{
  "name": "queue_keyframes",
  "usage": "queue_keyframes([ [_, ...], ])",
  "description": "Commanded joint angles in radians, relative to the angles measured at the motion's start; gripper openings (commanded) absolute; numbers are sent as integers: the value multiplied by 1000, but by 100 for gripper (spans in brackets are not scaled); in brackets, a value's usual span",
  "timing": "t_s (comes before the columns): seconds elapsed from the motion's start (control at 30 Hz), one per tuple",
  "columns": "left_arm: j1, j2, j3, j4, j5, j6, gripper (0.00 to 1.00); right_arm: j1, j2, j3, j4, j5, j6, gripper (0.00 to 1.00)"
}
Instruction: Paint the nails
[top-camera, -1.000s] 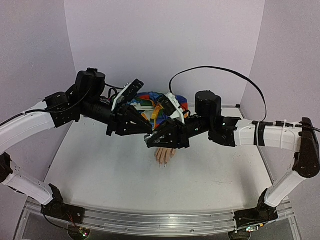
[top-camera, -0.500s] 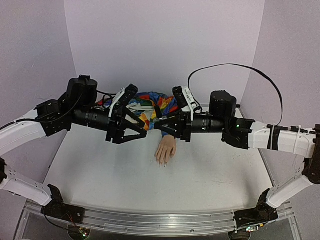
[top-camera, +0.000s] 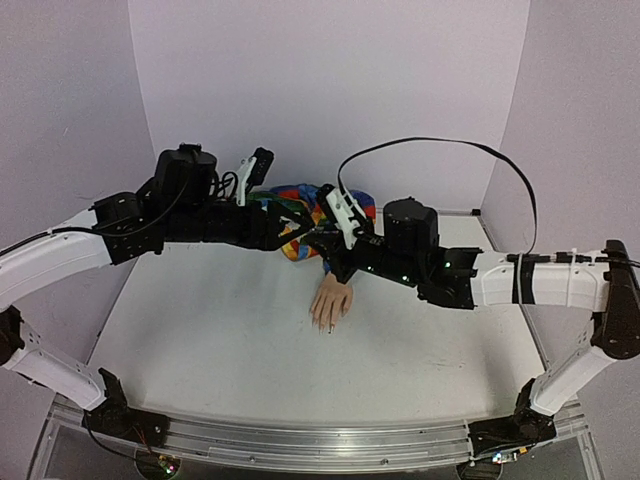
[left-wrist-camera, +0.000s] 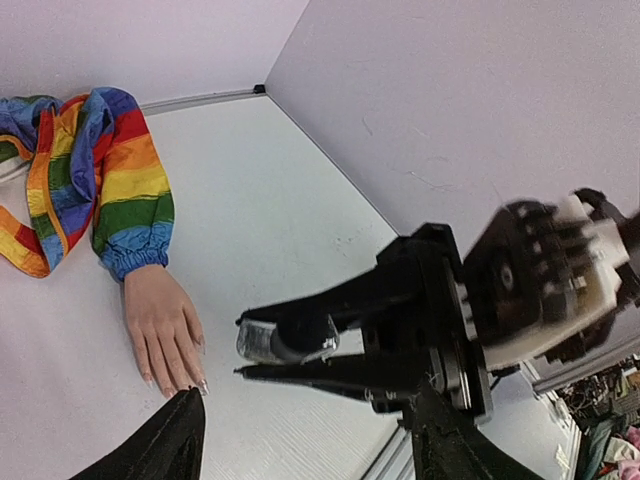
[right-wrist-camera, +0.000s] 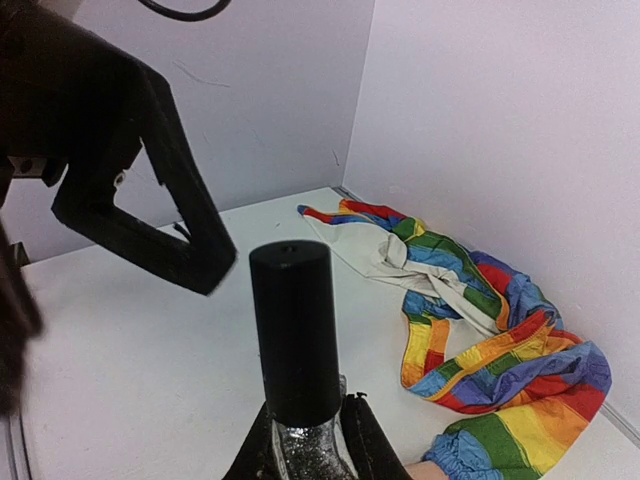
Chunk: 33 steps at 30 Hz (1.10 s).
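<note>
The pale mannequin hand (top-camera: 331, 299) lies palm down on the white table, at the end of a rainbow-striped sleeve (top-camera: 300, 205). Its nails (left-wrist-camera: 203, 385) show at the fingertips in the left wrist view. My right gripper (right-wrist-camera: 305, 455) is shut on the glittery glass base of a small bottle (right-wrist-camera: 293, 335), whose tall black cap points away from the wrist. It hovers above the wrist of the mannequin hand (left-wrist-camera: 160, 325). My left gripper (left-wrist-camera: 305, 405) stands open and empty, facing the bottle (left-wrist-camera: 288, 340) from the left and apart from it.
The loose rainbow garment (right-wrist-camera: 480, 320) is bunched against the back wall. Purple walls close in the back and both sides. One of the left gripper's fingers (right-wrist-camera: 190, 240) hangs up and to the left of the cap in the right wrist view.
My left gripper, shut and close against the right one a second ago, has opened and drawn apart from it. The right gripper has carried the bottle back towards the sleeve.
</note>
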Motion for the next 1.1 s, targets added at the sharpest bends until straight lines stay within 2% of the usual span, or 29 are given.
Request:
queue_keyframes([
  [0.0, -25, 37, 82, 95, -140, -54, 68, 36, 10, 75, 50, 172, -46, 0],
  [0.3, -32, 61, 62, 135, -175, -62, 52, 54, 22, 89, 28, 168, -39, 0],
  [0.57, -34, 83, 84, 146, -190, -52, 47, 70, 36, 112, 11, 160, -49, 0],
  [0.77, -40, 94, 70, 154, -182, -46, 30, 74, 37, 116, 7, 161, -41, 0],
  [0.87, -43, 86, 54, 154, -170, -32, 16, 74, 32, 118, 8, 138, -26, 0],
  [0.93, -43, 79, 36, 166, -115, -13, 8, 74, 20, 109, 13, 101, -10, 0],
  [1.0, -43, 68, 7, 192, -22, 28, 5, 62, -10, 85, 34, 18, 19, 0],
  [1.07, -41, 52, -29, 231, 125, 85, 2, 17, -46, 74, 39, -202, 76, 0],
])
